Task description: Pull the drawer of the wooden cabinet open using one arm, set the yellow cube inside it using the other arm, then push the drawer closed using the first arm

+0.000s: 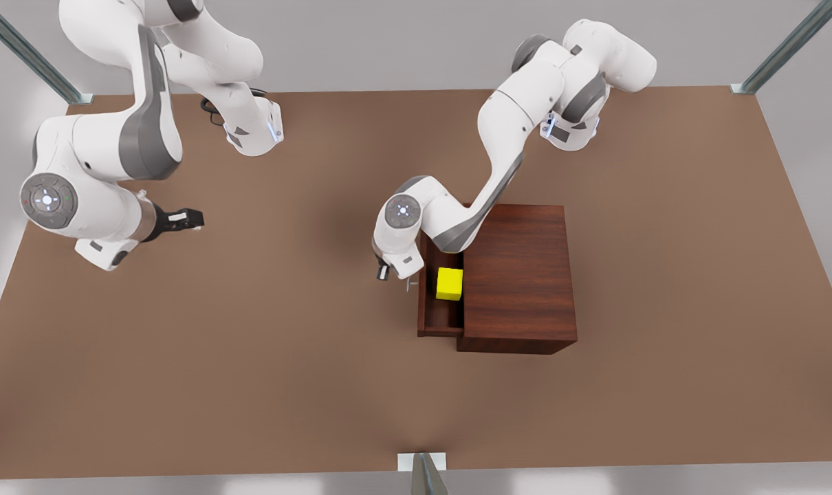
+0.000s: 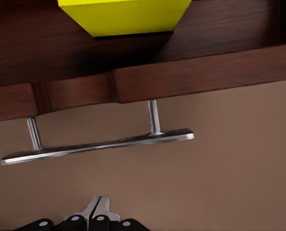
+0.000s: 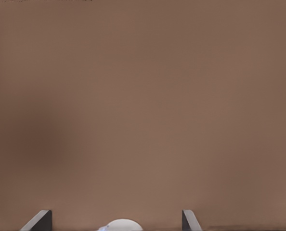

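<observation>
hovering over bare bench (image 1: 265,357) at the front view's left, the right end effector (image 1: 194,220) waits with its fingers (image 3: 39,221) spread apart and empty. further right, the left end effector (image 1: 395,275) sits just in front of the silver handle (image 2: 97,147) of the drawer (image 1: 440,323), fingertips (image 2: 97,208) pressed together and clear of the bar. the drawer stands pulled out of the wooden cabinet (image 1: 519,282), with the yellow cube (image 1: 450,284) resting inside it.
</observation>
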